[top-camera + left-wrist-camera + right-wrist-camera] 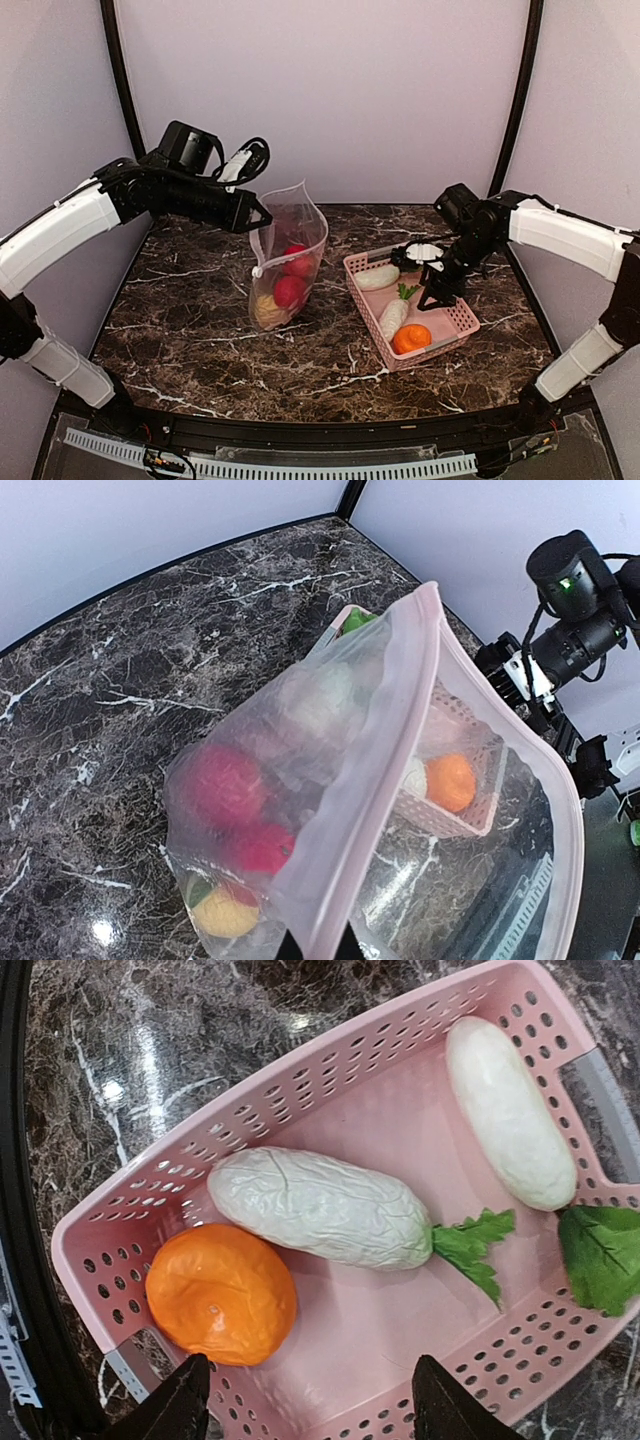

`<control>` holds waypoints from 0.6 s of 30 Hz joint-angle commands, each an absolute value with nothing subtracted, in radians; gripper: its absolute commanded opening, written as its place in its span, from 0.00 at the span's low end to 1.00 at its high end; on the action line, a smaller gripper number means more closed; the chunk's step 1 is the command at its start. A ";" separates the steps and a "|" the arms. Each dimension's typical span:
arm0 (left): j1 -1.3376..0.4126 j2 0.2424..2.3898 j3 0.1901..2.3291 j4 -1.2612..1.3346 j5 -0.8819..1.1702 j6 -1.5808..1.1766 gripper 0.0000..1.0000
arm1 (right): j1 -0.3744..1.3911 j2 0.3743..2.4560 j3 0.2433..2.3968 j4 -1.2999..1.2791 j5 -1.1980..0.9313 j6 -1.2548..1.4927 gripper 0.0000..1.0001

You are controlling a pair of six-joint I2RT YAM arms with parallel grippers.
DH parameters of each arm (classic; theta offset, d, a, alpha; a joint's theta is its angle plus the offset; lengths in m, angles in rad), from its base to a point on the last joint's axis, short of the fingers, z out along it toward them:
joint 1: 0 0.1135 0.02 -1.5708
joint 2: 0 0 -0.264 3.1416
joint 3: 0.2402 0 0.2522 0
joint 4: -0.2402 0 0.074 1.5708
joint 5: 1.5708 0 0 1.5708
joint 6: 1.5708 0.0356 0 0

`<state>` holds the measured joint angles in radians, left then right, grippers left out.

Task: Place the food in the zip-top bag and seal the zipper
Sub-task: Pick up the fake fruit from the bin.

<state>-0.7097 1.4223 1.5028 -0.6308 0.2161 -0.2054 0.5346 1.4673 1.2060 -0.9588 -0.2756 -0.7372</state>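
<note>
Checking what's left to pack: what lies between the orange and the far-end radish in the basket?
A second white radish lies between the orange and the far-end radish in the pink basket, clearest in the right wrist view.

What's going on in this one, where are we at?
The left gripper holds the zip-top bag upright by its mouth edge. Two red balls and a yellow-peach ball are already inside, and the zipper is not sealed. The right gripper hovers open over the pink basket, which holds two white radishes and an orange waiting to be moved across.
</note>
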 commanded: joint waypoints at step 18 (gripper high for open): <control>-0.712 1.393 1.440 -0.577 0.247 -0.243 0.01 | 0.540 1.705 1.227 -1.041 -0.503 -0.661 0.92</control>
